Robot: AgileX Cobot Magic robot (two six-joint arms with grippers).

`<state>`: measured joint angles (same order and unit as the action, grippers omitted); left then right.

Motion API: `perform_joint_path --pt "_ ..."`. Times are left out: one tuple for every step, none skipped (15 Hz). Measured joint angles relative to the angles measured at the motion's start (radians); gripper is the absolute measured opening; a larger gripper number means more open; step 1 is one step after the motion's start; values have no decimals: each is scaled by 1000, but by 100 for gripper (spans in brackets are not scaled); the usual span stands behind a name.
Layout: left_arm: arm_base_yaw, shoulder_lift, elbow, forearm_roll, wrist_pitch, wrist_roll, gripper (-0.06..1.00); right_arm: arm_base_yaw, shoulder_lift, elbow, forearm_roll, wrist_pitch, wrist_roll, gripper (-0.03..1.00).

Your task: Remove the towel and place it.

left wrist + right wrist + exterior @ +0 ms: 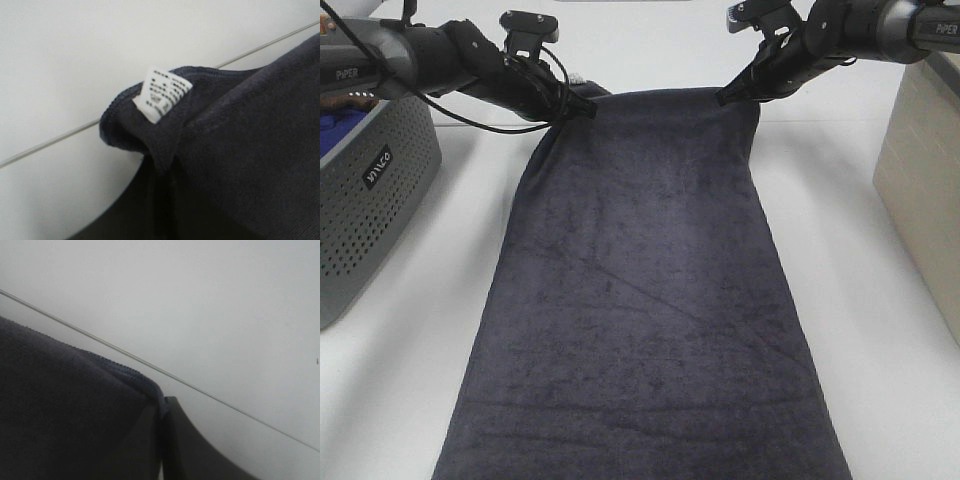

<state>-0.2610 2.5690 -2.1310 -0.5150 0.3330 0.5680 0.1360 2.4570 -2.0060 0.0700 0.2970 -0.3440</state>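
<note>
The dark charcoal-grey towel [645,300] hangs stretched between both arms and spreads down over the white table toward the front edge. My left gripper [588,108] is shut on its far left corner. In the left wrist view that corner [165,135] bunches up, with a small white tag [161,94] on it. My right gripper [725,97] is shut on the far right corner. The right wrist view shows the towel hem [135,377] pinched against a dark finger [185,440].
A grey perforated basket [365,190] stands at the left, with blue cloth [338,122] inside. A beige box [925,170] stands at the right edge. The white table [410,350] runs on both sides of the towel.
</note>
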Motion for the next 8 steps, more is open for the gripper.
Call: perform_joint_path --pt "-5 0 0 0 -27 5 2 0 0 0 -6 -14 0 1" --pt "-7 0 0 0 -50 8 2 0 0 0 -6 -23 0 1" --pt "-7 0 0 0 -69 8 2 0 0 1 -6 -37 0 1" --pt "-7 1 0 0 -81 8 2 0 0 1 -6 -57 0 1" --pt "-7 4 0 0 -96 8 2 0 0 1 -6 -81 0 1" --pt "-7 10 0 0 -106 9 2 0 0 1 -3 -96 0 1" --pt "-7 17 0 -2 -110 9 2 0 0 1 1 -98 0 1" --pt "-7 23 0 -3 -118 9 2 0 1 1 4 -98 0 1"
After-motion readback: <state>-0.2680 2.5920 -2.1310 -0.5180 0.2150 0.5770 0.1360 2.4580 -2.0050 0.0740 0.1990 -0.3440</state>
